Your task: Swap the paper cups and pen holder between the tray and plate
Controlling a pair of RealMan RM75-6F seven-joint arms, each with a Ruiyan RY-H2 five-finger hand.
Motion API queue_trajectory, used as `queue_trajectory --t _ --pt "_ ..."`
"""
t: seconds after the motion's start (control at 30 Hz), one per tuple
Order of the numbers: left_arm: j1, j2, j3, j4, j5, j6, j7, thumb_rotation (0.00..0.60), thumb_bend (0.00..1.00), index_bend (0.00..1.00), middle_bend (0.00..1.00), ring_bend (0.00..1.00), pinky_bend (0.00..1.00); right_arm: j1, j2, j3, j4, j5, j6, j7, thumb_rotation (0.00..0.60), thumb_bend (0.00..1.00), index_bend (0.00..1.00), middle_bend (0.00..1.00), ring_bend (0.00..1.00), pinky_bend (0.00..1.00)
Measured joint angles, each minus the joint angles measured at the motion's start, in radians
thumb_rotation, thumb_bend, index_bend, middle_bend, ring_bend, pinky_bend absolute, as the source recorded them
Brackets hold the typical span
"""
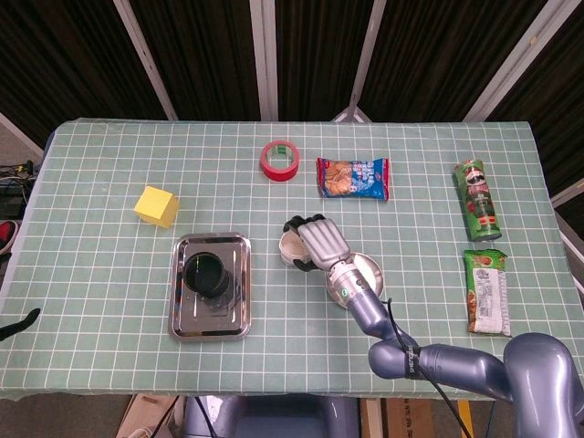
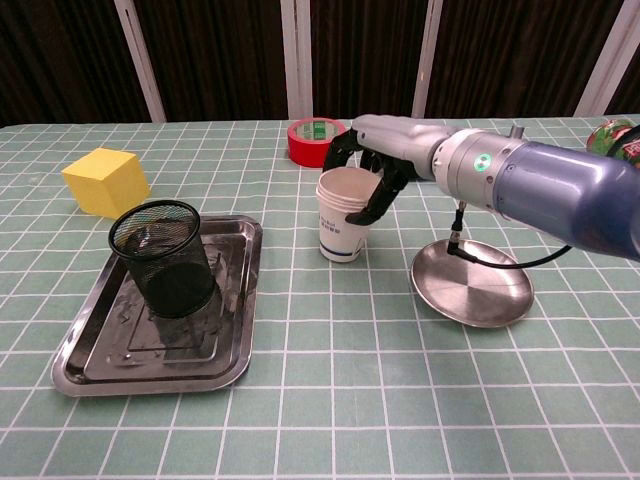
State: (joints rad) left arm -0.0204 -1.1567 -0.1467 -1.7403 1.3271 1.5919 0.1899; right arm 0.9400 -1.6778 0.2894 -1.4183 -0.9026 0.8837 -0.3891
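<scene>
- The right hand (image 2: 375,165) grasps the stack of paper cups (image 2: 343,215) from above and behind, dark fingers (image 2: 380,200) curled around the rim and upper wall; in the head view the same hand (image 1: 319,243) covers most of the cups (image 1: 291,247).
- The cups are upright, mouth up, between the tray (image 2: 92,350) and the plate (image 2: 490,300) — nearer the plate, but not on it. From the chest view I cannot tell for certain whether the base touches the tablecloth (image 2: 330,400) or hangs just above it.
- Nothing shows inside the top cup but its pale inner wall.
- The plate, a shallow round steel dish, holds nothing; in the head view the forearm crosses over it (image 1: 367,267).
- The tray, a rectangular steel one, carries the black mesh pen holder (image 2: 165,260), standing upright toward the tray's far half. Through the mesh no contents can be made out.
- In the head view the pen holder (image 1: 208,273) sits inside the tray's (image 1: 182,319) upper half.
- The left hand — only a dark tip shows at the left edge of the head view (image 1: 16,323); how it is set cannot be told.
- Farther back lie a yellow block (image 2: 105,182), a red tape roll (image 2: 316,141) and a snack bag (image 1: 353,177); at the right side, a green crisp can (image 1: 477,200) and a green packet (image 1: 486,292).
</scene>
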Motion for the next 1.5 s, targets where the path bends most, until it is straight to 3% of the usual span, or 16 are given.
queue_trajectory --t 0.1,0.3,0.53,0.7,0.8,0.97,1.07,1.33,1.5 --pt "0.001 0.002 0.0 -0.003 -0.005 -0.002 -0.002 0.6 0.07 0.17 0.0 0.0 0.1 0.002 0.023 -0.011 -0.027 0.006 -0.025 -0.003 0.6 0.0 0.0 0.0 0.0 0.0" --pt "0.0 0.005 -0.001 -0.002 -0.001 0.0 -0.01 0.6 0.07 0.17 0.0 0.0 0.1 -0.001 0.077 -0.023 -0.125 0.044 -0.005 -0.05 0.6 0.0 0.0 0.0 0.0 0.0" --pt "-0.007 0.004 0.011 0.012 0.042 -0.005 -0.026 0.6 0.07 0.17 0.0 0.0 0.1 -0.066 0.224 -0.04 -0.319 0.035 0.131 -0.092 0.6 0.0 0.0 0.0 0.0 0.0" --pt "-0.018 0.025 0.034 -0.003 0.083 -0.031 -0.037 0.6 0.06 0.17 0.0 0.0 0.11 -0.228 0.416 -0.112 -0.461 -0.07 0.288 -0.058 0.6 0.0 0.0 0.0 0.0 0.0" --pt "-0.04 0.045 0.037 -0.025 0.104 -0.065 -0.048 0.6 0.05 0.16 0.0 0.0 0.11 -0.359 0.513 -0.199 -0.495 -0.177 0.375 0.015 0.6 0.0 0.0 0.0 0.0 0.0" --pt "-0.122 0.095 0.024 -0.079 0.112 -0.199 -0.066 0.6 0.03 0.16 0.0 0.0 0.1 -0.567 0.573 -0.364 -0.464 -0.349 0.492 0.191 0.6 0.0 0.0 0.0 0.0 0.0" --pt "-0.194 0.124 0.008 -0.113 0.097 -0.321 -0.064 0.6 0.02 0.16 0.0 0.0 0.09 -0.635 0.582 -0.42 -0.411 -0.395 0.52 0.252 0.6 0.0 0.0 0.0 0.0 0.0" --pt "-0.443 0.131 -0.046 -0.178 -0.091 -0.66 0.0 0.6 0.01 0.15 0.0 0.0 0.09 -0.697 0.574 -0.421 -0.351 -0.39 0.519 0.286 0.6 0.0 0.0 0.0 0.0 0.0" --pt "-0.529 0.05 -0.057 -0.158 -0.174 -0.724 0.042 0.6 0.01 0.15 0.0 0.0 0.09 -0.713 0.576 -0.4 -0.352 -0.389 0.515 0.28 0.6 0.0 0.0 0.0 0.0 0.0"
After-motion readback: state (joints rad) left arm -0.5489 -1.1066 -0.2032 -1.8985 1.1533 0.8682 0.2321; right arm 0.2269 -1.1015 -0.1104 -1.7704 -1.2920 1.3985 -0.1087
